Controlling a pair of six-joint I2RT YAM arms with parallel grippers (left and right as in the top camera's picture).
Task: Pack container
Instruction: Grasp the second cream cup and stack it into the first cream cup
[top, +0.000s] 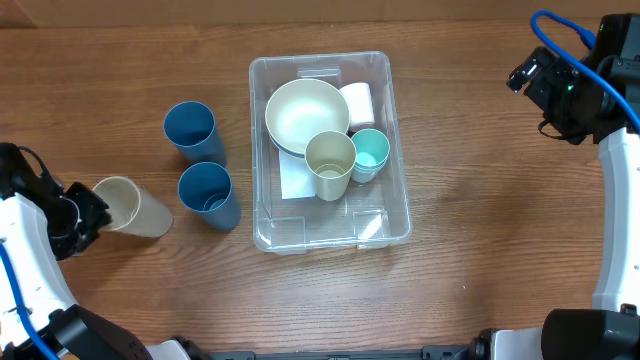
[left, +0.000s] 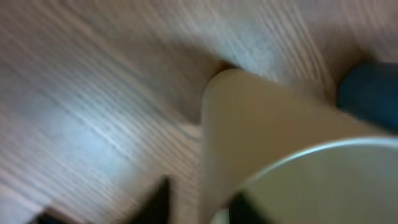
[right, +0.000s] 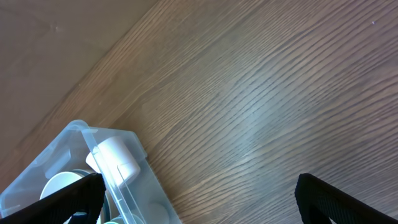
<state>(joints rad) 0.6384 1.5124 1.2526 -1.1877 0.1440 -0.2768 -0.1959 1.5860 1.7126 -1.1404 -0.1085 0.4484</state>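
The clear plastic container (top: 300, 232) stands mid-table. It holds a cream bowl (top: 305, 113), a white cup (top: 358, 101) on its side, a beige cup (top: 330, 160) and a teal cup (top: 372, 150). A cream cup (top: 135, 208) stands upright at the left. My left gripper (top: 85, 215) is at its open end, one finger inside and one outside the cup wall (left: 261, 124), closing on it. That view is blurred. My right gripper (top: 528, 76) is open and empty at the far right, above bare wood (right: 199, 199).
Two blue cups (top: 189, 129) (top: 207, 194) stand upright between the cream cup and the container; one shows in the left wrist view (left: 370, 93). The container's corner (right: 74, 132) with the white cup (right: 115, 158) shows in the right wrist view.
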